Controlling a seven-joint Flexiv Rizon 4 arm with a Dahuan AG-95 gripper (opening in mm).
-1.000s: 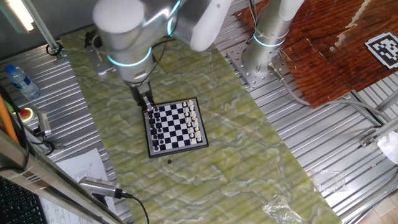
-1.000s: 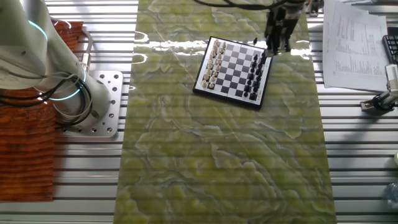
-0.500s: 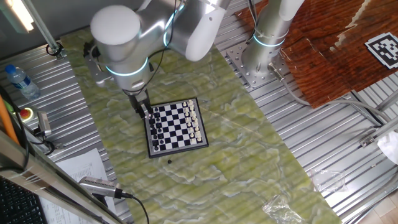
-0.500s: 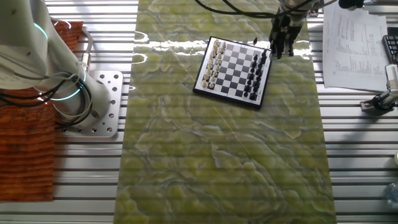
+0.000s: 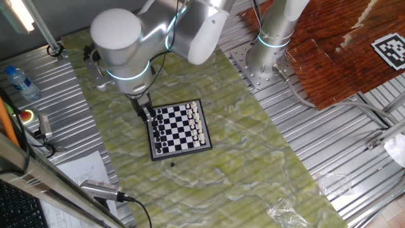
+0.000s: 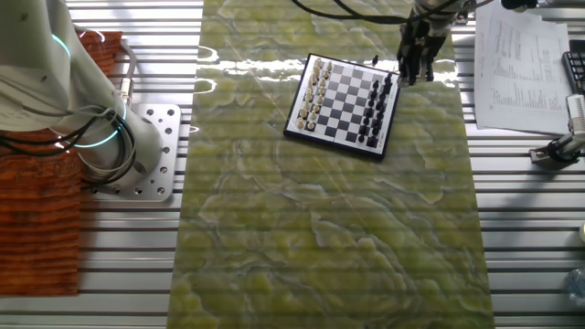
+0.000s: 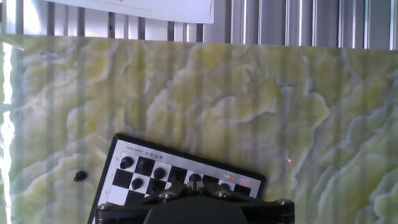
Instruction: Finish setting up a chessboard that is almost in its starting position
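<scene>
Green marbled mat (image 5: 240, 158) covers the bench (image 5: 329, 136), and the chessboard (image 5: 179, 128) lies flat on it. White pieces fill one side of the board, black ones the opposite side. One black piece (image 5: 171, 164) lies on the mat just off the board, apart from it. The pincer (image 5: 146, 114) hangs at the board's black-side edge; it is clenched.

Tabletop (image 6: 512, 238): ribbed bare metal, semi-gloss. Mat (image 6: 320, 228): green marbled, smooth w/ sheen. Chessboard (image 6: 343, 94): glossy, dark frame. Sheets (image 6: 516, 64): matt white paper.
</scene>
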